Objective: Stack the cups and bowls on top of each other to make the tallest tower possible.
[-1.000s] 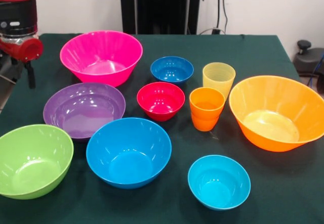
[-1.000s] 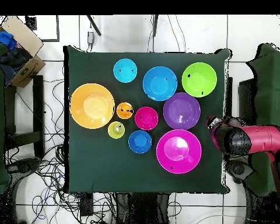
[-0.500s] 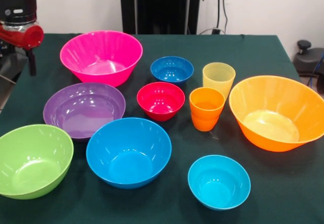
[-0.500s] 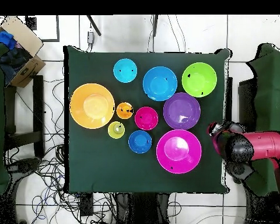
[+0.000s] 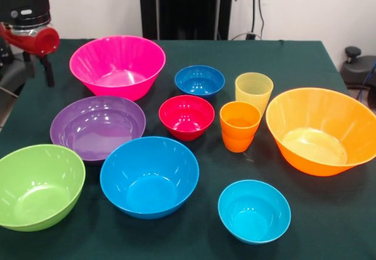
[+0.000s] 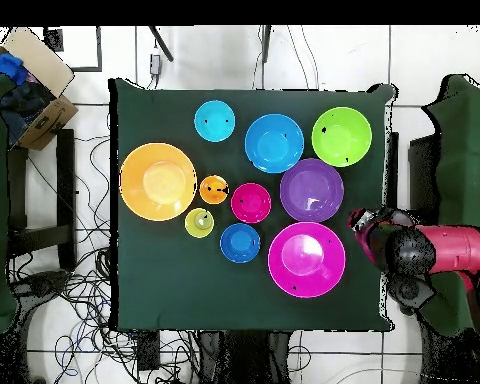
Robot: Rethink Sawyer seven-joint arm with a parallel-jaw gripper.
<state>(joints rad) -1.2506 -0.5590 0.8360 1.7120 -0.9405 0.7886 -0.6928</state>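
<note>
A: Status? Where's the gripper [image 5: 47, 75]?

B: At the table [image 5: 329, 225] edge, beside the pink bowl [image 5: 117, 66], not touching it. In the front view it's at the top left, with the red and black arm [image 5: 26, 19] above it. Two dark fingers are visible hanging down. The claw is spread. Nothing visibly held.

A: Overhead?

B: Arm comes in from the right; its red end [image 6: 369, 222] sits just over the cloth's right edge, next to the pink bowl [image 6: 306, 259].

A: Stack?

B: No tower. Everything sits separately, upright, mouth up. Pink bowl is empty. Purple bowl [image 5: 97, 128] sits in front of it, green bowl [image 5: 38, 186] at the near left corner, sky blue bowl [image 5: 149, 176] beside the green. Red bowl [image 5: 187, 117] and dark blue bowl [image 5: 200, 81] are mid-table, the cyan bowl [image 5: 254, 211] near the front edge. Big orange bowl [image 5: 320, 131] is at the right.

A: Cups?

B: Yellow cup [image 5: 254, 93] and orange cup [image 5: 239, 125] stand just beside each other, between the red bowl and the orange bowl. Can't tell if they touch.
</note>
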